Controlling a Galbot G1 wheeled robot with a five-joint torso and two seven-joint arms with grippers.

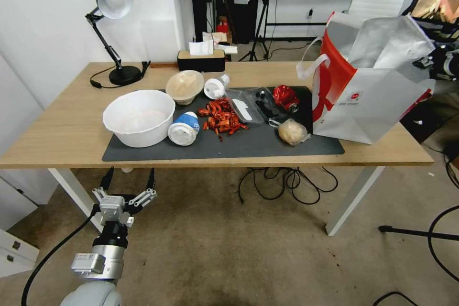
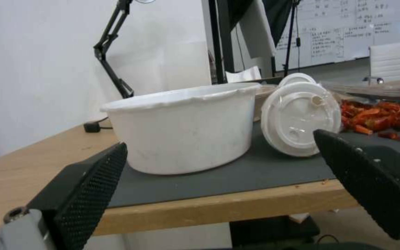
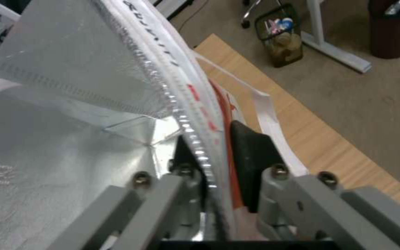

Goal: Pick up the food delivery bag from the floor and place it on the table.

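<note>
Left gripper (image 1: 128,182), jaws spread and empty, hangs low before the near edge of the table (image 1: 57,138). Right gripper (image 3: 218,152) pinches the upper wall of the food delivery bag (image 1: 368,100), one finger on the foil lining, one outside; the bag stands on the table's right end.
</note>
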